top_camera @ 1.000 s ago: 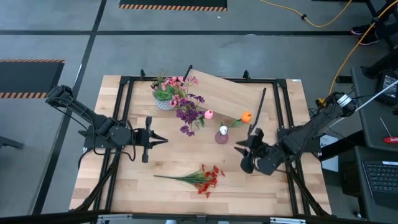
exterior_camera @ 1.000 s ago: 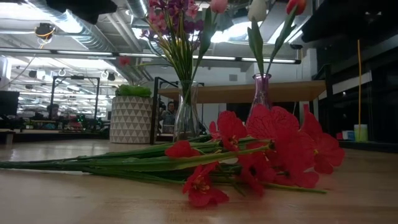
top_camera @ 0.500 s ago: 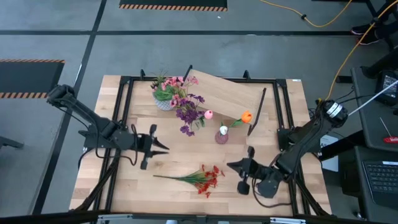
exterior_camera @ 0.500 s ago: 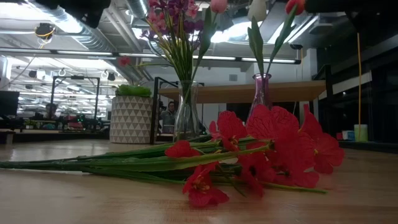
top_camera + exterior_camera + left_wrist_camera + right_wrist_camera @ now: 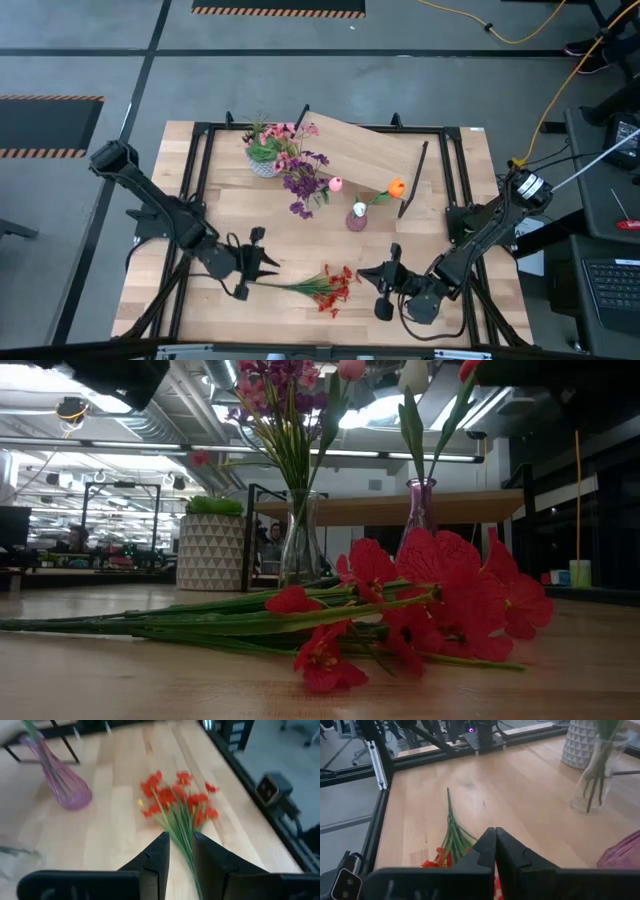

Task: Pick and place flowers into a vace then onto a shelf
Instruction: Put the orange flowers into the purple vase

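Two hands are flanking the red-orange bunch (image 5: 325,285) lying on the bench (image 5: 190,310): left hand (image 5: 262,262) slightly parted above its stems, right hand (image 5: 383,283) clenched empty.

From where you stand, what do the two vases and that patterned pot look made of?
The clear vase looks like glossy glass: the stems show through it. The pink vase is see-through and tinted, so glass or perhaps plastic. The white pot has a matt surface with a raised triangle pattern, probably ceramic, though moulded plastic could look alike.
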Robot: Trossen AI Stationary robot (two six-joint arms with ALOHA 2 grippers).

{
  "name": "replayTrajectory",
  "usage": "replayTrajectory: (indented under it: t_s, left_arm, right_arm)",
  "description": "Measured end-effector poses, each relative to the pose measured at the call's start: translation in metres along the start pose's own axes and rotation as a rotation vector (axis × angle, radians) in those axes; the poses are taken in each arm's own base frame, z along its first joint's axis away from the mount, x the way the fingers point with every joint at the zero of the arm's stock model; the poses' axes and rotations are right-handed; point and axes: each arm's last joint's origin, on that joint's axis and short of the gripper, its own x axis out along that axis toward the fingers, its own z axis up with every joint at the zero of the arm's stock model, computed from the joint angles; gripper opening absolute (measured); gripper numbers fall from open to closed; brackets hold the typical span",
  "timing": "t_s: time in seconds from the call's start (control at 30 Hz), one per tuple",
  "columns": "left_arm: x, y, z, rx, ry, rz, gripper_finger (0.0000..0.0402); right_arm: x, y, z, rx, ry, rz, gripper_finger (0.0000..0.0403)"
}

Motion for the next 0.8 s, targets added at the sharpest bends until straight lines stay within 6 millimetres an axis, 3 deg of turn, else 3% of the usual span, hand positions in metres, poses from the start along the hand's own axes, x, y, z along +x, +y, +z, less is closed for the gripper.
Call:
replayTrajectory:
  t_s: [0.43, 0.8]
  left_arm:
    - [0.026, -0.044, 0.005, 0.002, 0.316, -0.022, 0.0082]
    - [0.058, -0.055, -0.023, 0.059, 0.429, 0.06, 0.0141]
  right_arm:
    - [0.018, 0.024, -0.013, -0.006, -0.13, 0.086, 0.0007]
    - [0.018, 0.024, -0.012, 0.006, -0.132, 0.087, 0.0007]
